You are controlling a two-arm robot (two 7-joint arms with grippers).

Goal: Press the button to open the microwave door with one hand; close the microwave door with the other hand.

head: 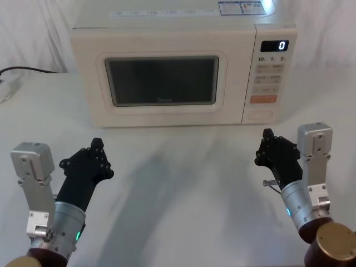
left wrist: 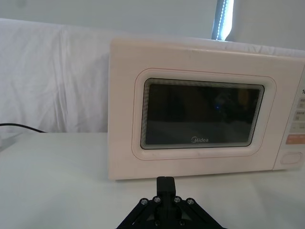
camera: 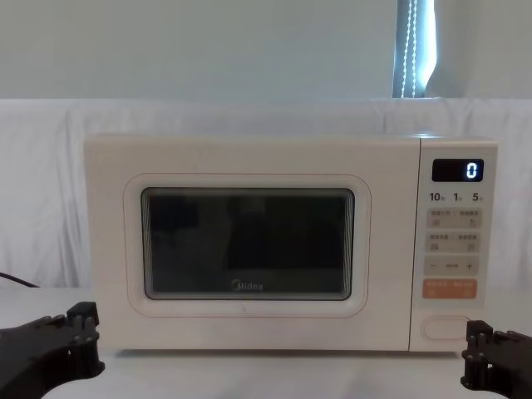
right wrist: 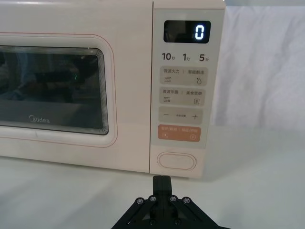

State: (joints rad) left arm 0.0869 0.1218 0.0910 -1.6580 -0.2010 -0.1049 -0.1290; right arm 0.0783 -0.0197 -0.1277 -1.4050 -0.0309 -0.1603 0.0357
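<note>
The cream microwave stands at the back of the table with the microwave door (head: 161, 83) closed; its dark window (camera: 247, 243) carries a Midea logo. The button (head: 261, 115) is a wide pill-shaped key at the foot of the control panel, also seen as the button (right wrist: 177, 160) straight ahead in the right wrist view. My right gripper (head: 268, 134) hovers low in front of the panel, well short of it, fingers shut on nothing. At the near left, my left gripper (head: 97, 143) is also shut and empty, facing the door (left wrist: 205, 114) from a distance.
An orange rectangular key (right wrist: 180, 133) sits just above the button, under small keypad keys and a display (right wrist: 187, 32) reading 0. A black cable (head: 25, 70) lies at the far left. White cloth hangs behind the microwave.
</note>
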